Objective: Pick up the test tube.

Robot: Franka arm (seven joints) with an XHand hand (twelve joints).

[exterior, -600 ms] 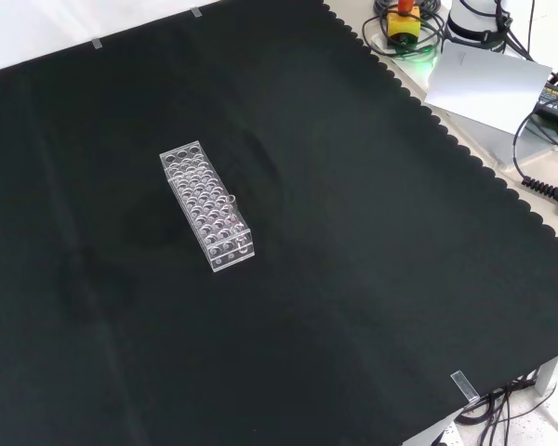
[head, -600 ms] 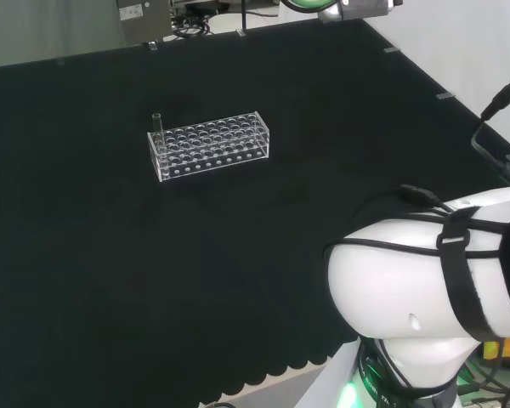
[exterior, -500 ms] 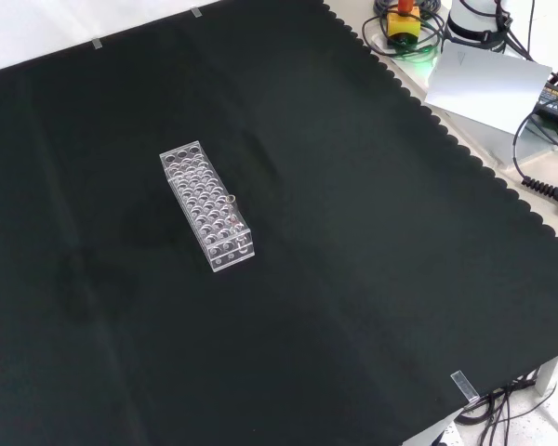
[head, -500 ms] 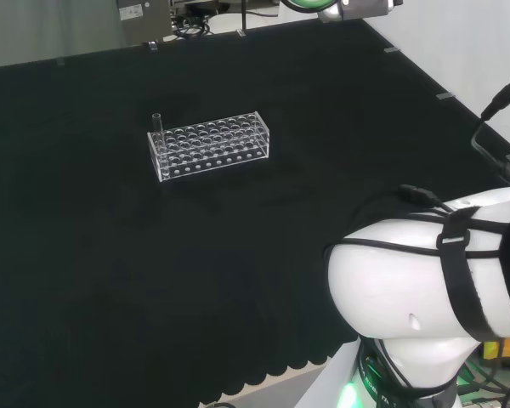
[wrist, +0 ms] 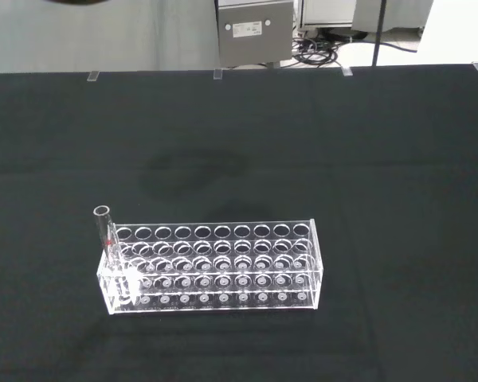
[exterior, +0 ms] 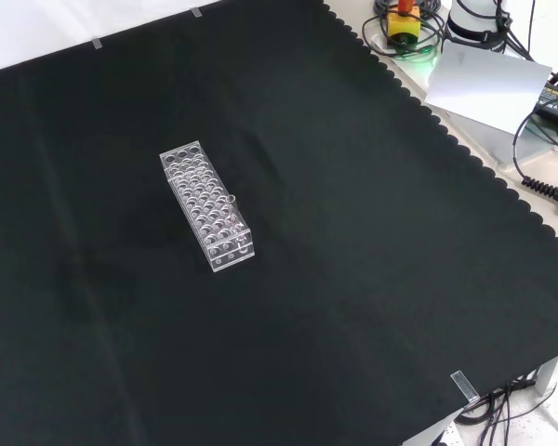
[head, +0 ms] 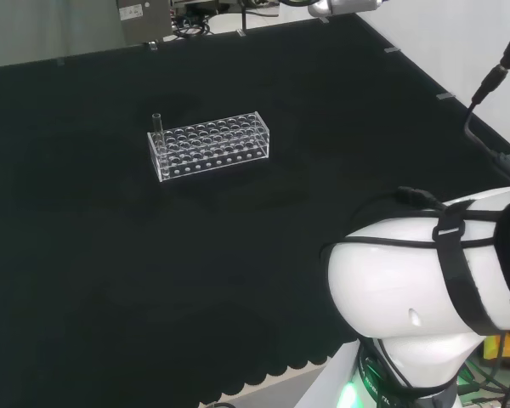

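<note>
Change: arm link (head: 433,289) shifted slightly; clear rack (wrist: 211,267) unmoved.
Test tube (wrist: 103,231): upright, seemingly in rack's end corner hole.
Robot hand: open and empty; approach barely begun.

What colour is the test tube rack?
Clear, colourless rack; the wrist view shows it best.

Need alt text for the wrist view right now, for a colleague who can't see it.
A clear test tube rack sits on black cloth, with one test tube standing upright in a corner hole at one end.
</note>
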